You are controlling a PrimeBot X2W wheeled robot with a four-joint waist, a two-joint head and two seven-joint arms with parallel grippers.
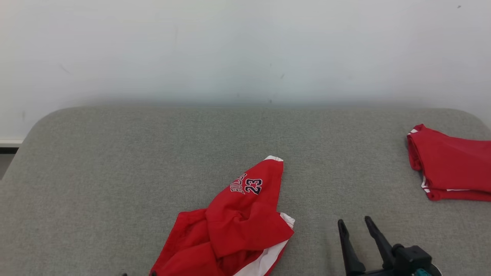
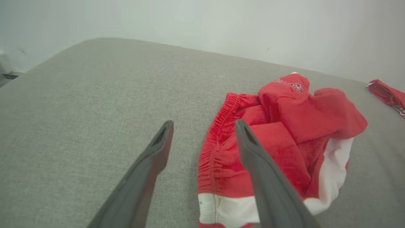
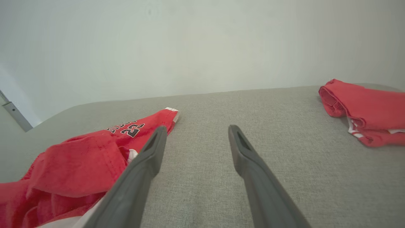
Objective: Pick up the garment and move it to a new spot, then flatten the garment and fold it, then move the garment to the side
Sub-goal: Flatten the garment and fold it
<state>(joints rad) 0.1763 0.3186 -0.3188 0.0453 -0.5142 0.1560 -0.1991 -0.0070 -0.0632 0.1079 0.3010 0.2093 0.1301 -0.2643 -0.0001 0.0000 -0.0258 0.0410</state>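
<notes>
The garment (image 1: 238, 226) is a pair of red shorts with white trim and a "23" print, lying crumpled on the grey cloth surface (image 1: 115, 172) near its front edge. In the left wrist view the garment (image 2: 284, 133) shows its elastic waistband toward my left gripper (image 2: 205, 123), which is open and empty; one finger lines up over the waistband, the other over bare cloth. My right gripper (image 1: 355, 221) stands open and empty to the garment's right, apart from it. In the right wrist view the garment (image 3: 72, 164) lies left of that gripper (image 3: 196, 129).
A second red garment (image 1: 452, 168), folded, lies at the surface's right edge, also visible in the wrist views (image 3: 364, 110) (image 2: 387, 93). A pale wall (image 1: 245, 50) rises behind the surface. Bare grey cloth stretches across the left and the back.
</notes>
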